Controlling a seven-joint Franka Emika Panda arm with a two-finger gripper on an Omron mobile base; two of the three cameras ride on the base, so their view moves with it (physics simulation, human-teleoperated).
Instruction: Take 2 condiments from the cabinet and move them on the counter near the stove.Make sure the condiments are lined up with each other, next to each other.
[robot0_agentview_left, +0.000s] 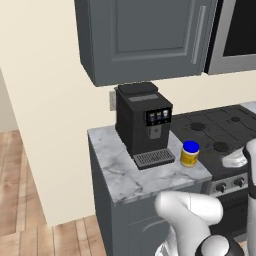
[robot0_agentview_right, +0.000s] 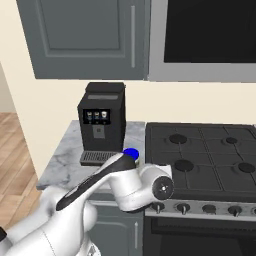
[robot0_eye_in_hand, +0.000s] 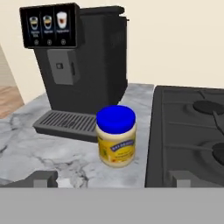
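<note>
One of the condiments, a squat yellow jar with a blue lid (robot0_eye_in_hand: 116, 141), stands upright on the marble counter (robot0_eye_in_hand: 39, 151) right beside the stove's (robot0_eye_in_hand: 188, 131) left edge. My gripper (robot0_eye_in_hand: 113, 179) is open, its fingertips (robot0_eye_in_hand: 43, 178) spread wide just in front of the jar, touching nothing. From the left base camera the jar (robot0_agentview_left: 190, 153) sits at the counter's (robot0_agentview_left: 130, 175) right end next to the stove (robot0_agentview_left: 215, 125). From the right base camera my arm covers all but its blue lid (robot0_agentview_right: 131, 153). The cabinet (robot0_agentview_left: 145, 40) overhead has its door closed.
A black coffee machine (robot0_agentview_left: 142, 122) stands on the counter just left of and behind the jar, its drip tray (robot0_eye_in_hand: 65, 122) close to it. A microwave (robot0_agentview_right: 210, 35) hangs above the stove (robot0_agentview_right: 210, 150). Bare marble lies at the counter's front left. Wooden floor lies to the left.
</note>
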